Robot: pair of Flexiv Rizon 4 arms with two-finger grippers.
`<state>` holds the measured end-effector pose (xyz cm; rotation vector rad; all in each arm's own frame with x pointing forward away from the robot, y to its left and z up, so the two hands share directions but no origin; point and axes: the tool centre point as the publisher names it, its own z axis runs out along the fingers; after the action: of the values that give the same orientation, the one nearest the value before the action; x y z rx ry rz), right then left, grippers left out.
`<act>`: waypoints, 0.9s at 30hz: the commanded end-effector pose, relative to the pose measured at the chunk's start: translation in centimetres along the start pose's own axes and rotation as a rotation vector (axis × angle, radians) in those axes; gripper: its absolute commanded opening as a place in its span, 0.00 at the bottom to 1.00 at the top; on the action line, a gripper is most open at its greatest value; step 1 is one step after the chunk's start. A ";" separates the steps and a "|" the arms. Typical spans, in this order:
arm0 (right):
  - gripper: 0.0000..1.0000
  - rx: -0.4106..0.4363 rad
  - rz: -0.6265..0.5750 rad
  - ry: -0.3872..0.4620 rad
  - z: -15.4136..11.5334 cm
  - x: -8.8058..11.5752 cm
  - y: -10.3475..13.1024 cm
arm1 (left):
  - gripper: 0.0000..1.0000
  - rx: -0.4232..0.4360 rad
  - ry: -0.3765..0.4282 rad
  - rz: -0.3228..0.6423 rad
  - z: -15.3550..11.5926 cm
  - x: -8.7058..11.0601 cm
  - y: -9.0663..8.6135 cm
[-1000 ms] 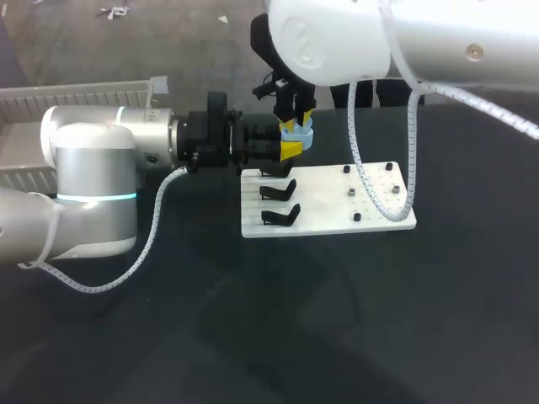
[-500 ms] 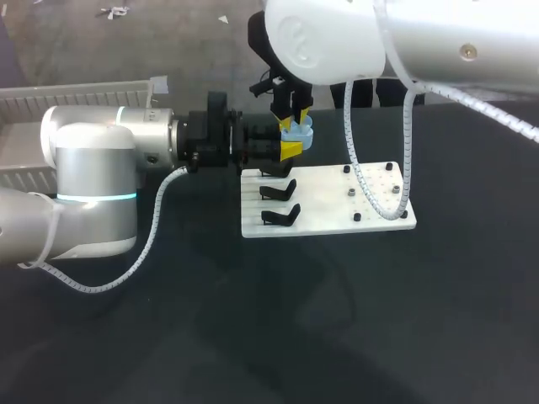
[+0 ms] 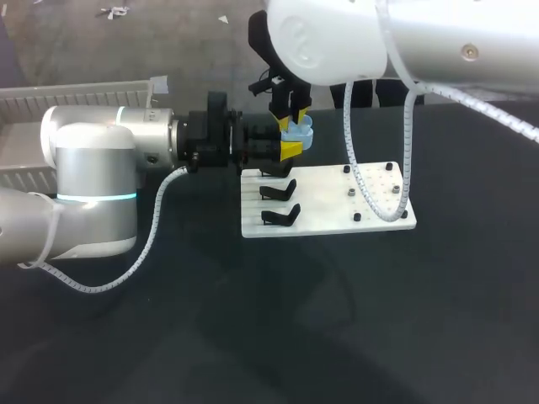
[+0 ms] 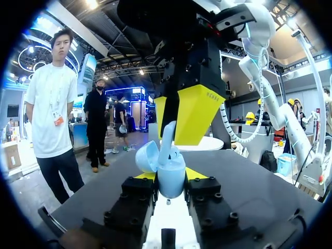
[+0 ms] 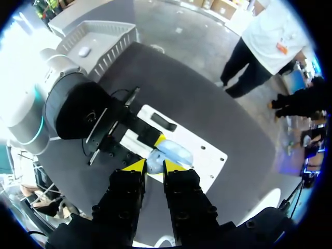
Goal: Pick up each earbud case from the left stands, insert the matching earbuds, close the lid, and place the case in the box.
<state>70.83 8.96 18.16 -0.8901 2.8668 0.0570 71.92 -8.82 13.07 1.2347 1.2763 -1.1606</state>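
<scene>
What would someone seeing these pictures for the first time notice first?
First, the pale blue earbud case, lid open, clamped in the left arm's yellow-tipped jaws by the far edge of the white board. Directly above it the right arm's jaws point straight down, pinching an earbud whose lower end sits in the open case. Nearer on the board, two black stands hold nothing.

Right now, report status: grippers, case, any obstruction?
Left gripper shut on earbud case, lid open. Right gripper shut on earbud, directly above case. No obstruction seen.
</scene>
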 end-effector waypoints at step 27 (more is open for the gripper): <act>0.00 -0.003 0.011 -0.011 0.6 0.5 -0.2 | 0.00 -0.002 -0.001 0.001 0.0 0.0 0.0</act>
<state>70.59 8.49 17.62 -0.8712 2.8640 0.0672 71.92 -8.82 13.08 1.2347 1.2763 -1.1606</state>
